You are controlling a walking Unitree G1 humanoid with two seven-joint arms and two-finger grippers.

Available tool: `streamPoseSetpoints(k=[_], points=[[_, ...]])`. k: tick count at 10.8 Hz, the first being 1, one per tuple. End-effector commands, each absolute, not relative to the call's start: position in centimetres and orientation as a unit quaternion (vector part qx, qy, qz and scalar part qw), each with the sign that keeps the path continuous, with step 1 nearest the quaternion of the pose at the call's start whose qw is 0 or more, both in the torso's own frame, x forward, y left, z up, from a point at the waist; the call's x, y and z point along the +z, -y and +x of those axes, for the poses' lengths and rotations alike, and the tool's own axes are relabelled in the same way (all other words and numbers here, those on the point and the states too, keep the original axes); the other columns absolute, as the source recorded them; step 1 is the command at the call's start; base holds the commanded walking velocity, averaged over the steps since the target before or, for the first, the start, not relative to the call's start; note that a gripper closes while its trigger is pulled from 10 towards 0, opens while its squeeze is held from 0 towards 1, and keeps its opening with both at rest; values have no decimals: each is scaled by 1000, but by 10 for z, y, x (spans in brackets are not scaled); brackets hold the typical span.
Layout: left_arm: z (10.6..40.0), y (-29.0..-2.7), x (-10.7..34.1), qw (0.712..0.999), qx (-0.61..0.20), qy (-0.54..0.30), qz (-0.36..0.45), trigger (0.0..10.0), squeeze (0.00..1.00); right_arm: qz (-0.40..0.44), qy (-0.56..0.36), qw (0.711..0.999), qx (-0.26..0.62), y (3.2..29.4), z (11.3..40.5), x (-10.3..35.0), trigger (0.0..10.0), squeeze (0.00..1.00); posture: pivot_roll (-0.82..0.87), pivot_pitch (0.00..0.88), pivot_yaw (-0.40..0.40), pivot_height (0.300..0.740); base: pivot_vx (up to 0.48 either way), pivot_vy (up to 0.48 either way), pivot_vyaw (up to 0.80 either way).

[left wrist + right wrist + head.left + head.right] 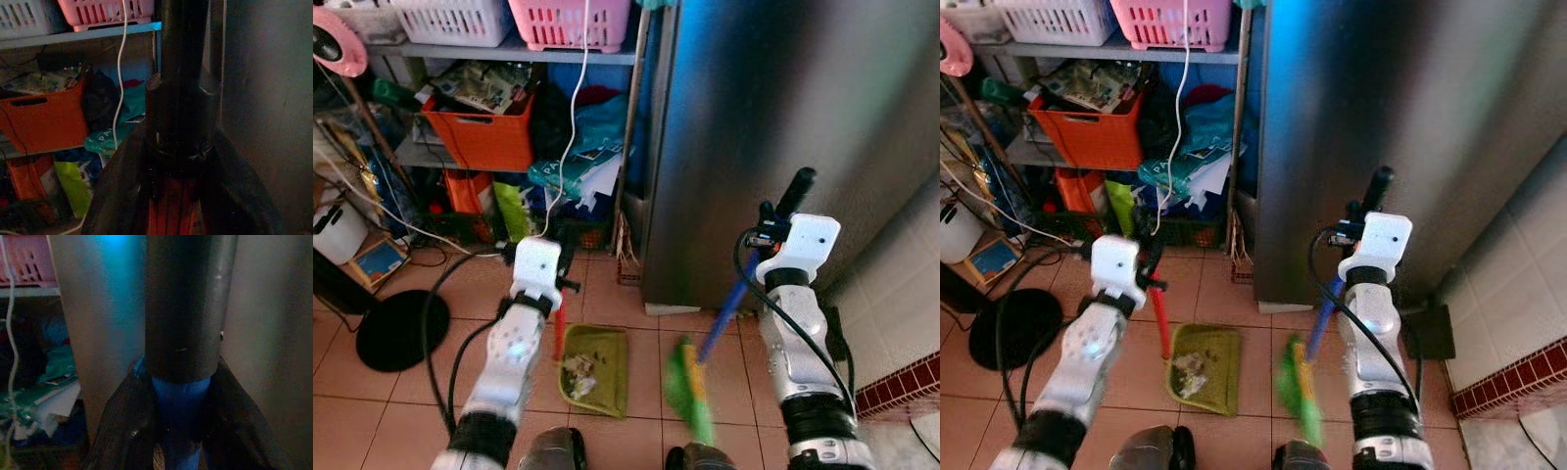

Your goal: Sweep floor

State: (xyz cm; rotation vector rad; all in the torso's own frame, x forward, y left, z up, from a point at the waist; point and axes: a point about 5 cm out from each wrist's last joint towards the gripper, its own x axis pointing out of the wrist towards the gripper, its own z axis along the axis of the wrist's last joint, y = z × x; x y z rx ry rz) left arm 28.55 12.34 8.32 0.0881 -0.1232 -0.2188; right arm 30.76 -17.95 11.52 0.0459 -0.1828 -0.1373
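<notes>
Terracotta tiled floor (626, 313), green dustpan (597, 367)

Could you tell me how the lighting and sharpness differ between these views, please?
Left eye view: daylit and mostly sharp, though the green broom head is motion-blurred and the grey cabinet carries a blue sheen. Left wrist view: dim, the left claw on the red handle nearly black. Right wrist view: equally dark, blue glow on the cabinet, the handle close and soft.

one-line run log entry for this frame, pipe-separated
left gripper shut on red dustpan handle | right gripper shut on blue broom handle | green dustpan on floor, debris inside | broom head blurred
</notes>
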Motion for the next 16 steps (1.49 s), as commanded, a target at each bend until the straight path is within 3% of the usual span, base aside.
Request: streamPoseSetpoints(k=[1,9,16], points=[[286,-118,100,988,-118,93,31,10000,0,41,104,992,-66,180,309,124,10000,0,-58,0,13,740,0,0,0],[280,-115,97,988,-130,77,20,10000,0,55,85,992,-70,188,308,121,10000,0,-71,0,-5,740,0,0,-659],[277,-112,95,987,-142,68,21,10000,0,60,70,993,-70,188,304,112,10000,0,-70,0,6,740,-191,0,0]])
